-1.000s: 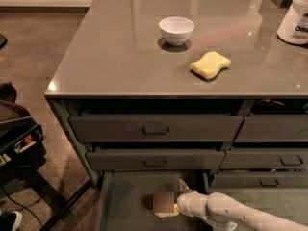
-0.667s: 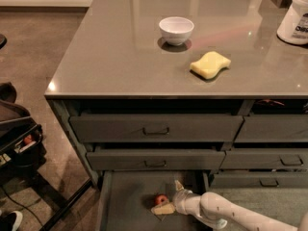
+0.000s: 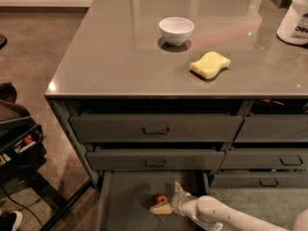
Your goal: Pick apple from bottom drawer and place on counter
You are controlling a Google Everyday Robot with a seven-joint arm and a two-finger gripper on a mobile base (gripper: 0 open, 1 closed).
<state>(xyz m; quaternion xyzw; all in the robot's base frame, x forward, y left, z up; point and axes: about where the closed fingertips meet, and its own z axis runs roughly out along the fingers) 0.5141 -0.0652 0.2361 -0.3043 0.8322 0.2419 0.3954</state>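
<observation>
So the apple (image 3: 161,198) sits on the floor of the pulled-out bottom drawer (image 3: 126,202), right at the gripper (image 3: 169,198). Its fingers are spread apart, one just nearer than the apple and one to its far right. Up on the counter (image 3: 120,57) are a white bowl (image 3: 176,30) and a yellow sponge (image 3: 210,64).

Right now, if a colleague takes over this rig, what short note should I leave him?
End effector: low inside the open bottom drawer, fingers open, right beside the apple.
The apple lies on the drawer floor, not yet lifted.
Counter: carries a white bowl and a yellow sponge; no apple there.
Done: drawer open, arm reached in.
Left: close on the apple, lift it, set it on the counter.
</observation>
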